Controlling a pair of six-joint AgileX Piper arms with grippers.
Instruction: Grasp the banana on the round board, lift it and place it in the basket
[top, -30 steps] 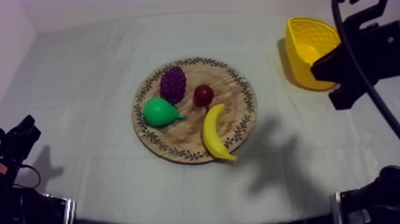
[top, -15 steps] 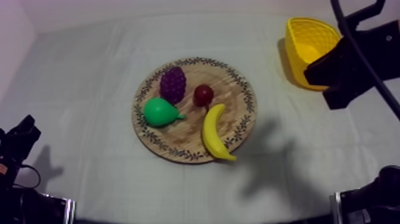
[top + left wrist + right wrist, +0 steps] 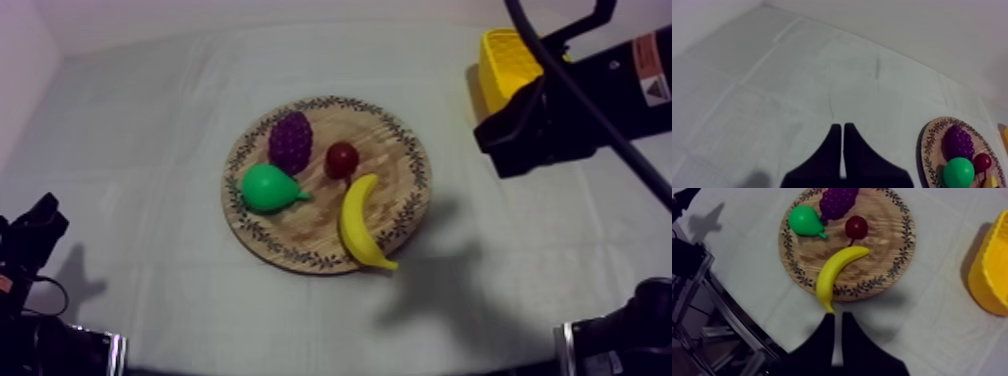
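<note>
On the round wooden board [image 3: 395, 150], mid-table: the banana [image 3: 358, 222] lies along the near right part, curved, with its near tip over the patterned rim and above the cloth [image 3: 150, 100].

Other fruit on the board:
- small red fruit [image 3: 342, 159], just beyond the banana's far end
- grapes [image 3: 291, 141], left of the red fruit, on the far part
- pear [image 3: 268, 188], at the left, nearer than the grapes, stem pointing right toward the banana

Yellow basket [image 3: 505, 62]: far right of the table, well apart from the board, partly hidden by the right arm [image 3: 580, 100]. That arm comes in from the upper right and hangs between basket and board. Its shadow falls on the cloth near and right of the board.

Right gripper [image 3: 835, 317]: fingers pressed together in a narrow wedge, nothing held. The tips point at the banana's near tip, clear of it.

Left gripper [image 3: 842, 127]: fingers together likewise, holding nothing, over bare cloth left of the board.

Banana not yet lifted.
</note>
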